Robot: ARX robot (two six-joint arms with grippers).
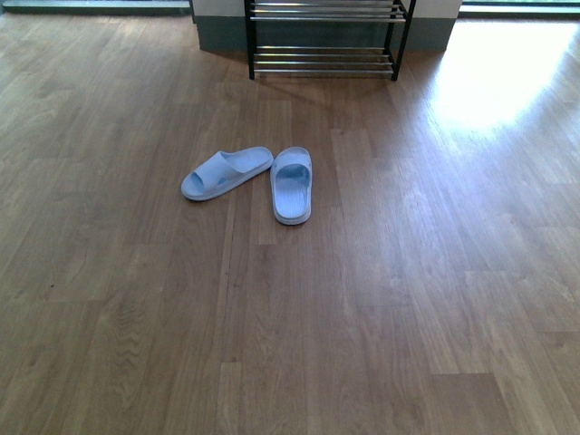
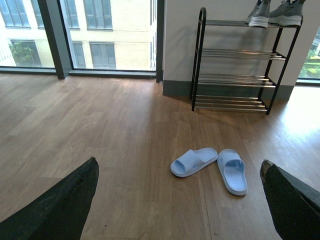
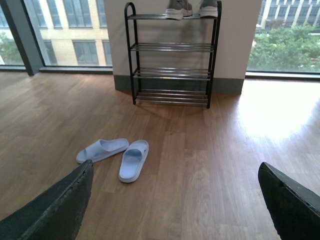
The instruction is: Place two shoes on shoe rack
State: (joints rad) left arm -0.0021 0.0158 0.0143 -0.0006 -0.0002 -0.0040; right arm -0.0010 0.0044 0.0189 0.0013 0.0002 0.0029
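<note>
Two pale blue slides lie on the wooden floor in the front view: one point(image 1: 226, 172) turned sideways, the other point(image 1: 292, 184) pointing toward the shoe rack point(image 1: 323, 62) at the far wall. The rack point(image 2: 235, 80) is black with chrome bars, and a pair of grey sneakers point(image 2: 277, 12) sits on its top tier. Both slides point(image 2: 194, 161) point(image 2: 233, 170) lie ahead of my open left gripper point(image 2: 180, 205). My right gripper point(image 3: 175, 205) is also open and empty, with the slides point(image 3: 102, 149) point(image 3: 134, 160) off to one side. Neither gripper touches anything.
Tall windows point(image 2: 100, 35) and a dark pillar point(image 2: 52, 37) line the far wall beside the rack. Bright sunlight point(image 1: 498, 82) falls on the floor at the right. A grey skirting point(image 3: 122, 82) runs behind the rack.
</note>
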